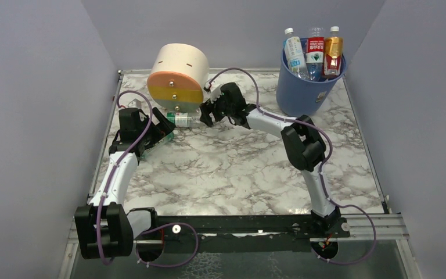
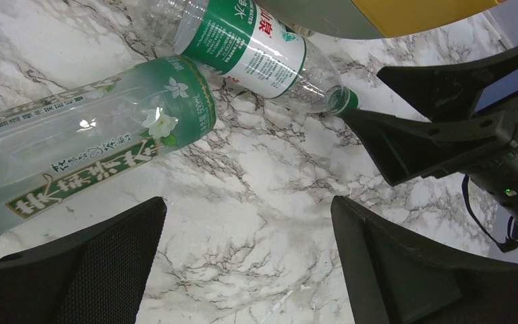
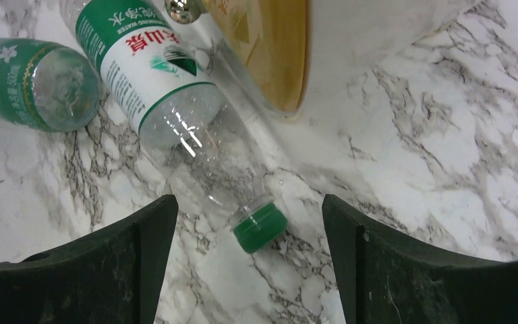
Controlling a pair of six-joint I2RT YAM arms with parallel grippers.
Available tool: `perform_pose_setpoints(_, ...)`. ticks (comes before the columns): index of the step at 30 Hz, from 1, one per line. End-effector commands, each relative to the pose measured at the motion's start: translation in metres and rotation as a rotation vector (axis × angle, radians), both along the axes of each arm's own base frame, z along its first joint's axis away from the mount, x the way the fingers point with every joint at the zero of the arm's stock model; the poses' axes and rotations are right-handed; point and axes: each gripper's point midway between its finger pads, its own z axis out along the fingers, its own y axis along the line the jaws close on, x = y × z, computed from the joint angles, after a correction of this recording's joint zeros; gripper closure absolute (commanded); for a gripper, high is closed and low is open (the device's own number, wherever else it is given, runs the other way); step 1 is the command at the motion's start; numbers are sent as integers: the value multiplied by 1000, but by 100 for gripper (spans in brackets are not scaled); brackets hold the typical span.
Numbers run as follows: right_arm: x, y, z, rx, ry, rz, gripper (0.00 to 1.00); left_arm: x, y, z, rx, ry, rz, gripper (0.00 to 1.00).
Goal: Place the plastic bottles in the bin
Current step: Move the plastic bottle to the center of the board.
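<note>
A clear bottle with a pale green flower label point(image 2: 88, 135) lies on its side at the left of the marble table point(image 2: 263, 169). Its base is just beside or touching a 2nd bottle point(image 2: 249, 44) with a green and white label, which lies slanted with its green cap point(image 2: 344, 101) pointing right. The right gripper point(image 2: 365, 93) reaches in from the right, fingers apart, the lower fingertip at the cap; contact is unclear. The left gripper point(image 2: 248, 209) hangs over bare table, its 2 fingers point(image 2: 88, 270) spread wide and holding nothing. A grey and yellow cylinder point(image 2: 391, 10) shows along the top edge.
</note>
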Motion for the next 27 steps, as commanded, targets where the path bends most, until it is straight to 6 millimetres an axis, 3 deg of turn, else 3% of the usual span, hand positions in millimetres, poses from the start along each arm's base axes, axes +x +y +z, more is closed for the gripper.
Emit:
perform_pose_setpoints(1, 13, 9, -13, -10, -10, 22, 18, -3, -4, 6, -18, -30, -24, 1)
perform_pose_setpoints(6, 9, 13, -17, 30, 33, 82, 21, -5, -6, 4, -25, -28, -29, 1)
perform_pose_setpoints(17, -21, 11, -22, 96, 108, 152, 38, -6, -9, -1, -44, -29, -43, 1)
perform_pose_setpoints(22, -25, 8, -28, 79, 128, 153, 43, -7, -10, 0, -48, -33, -42, 1)
perform_pose_setpoints(27, -24, 6, -22, 87, 108, 137, 45, -10, -11, -2, -50, -31, -44, 1)
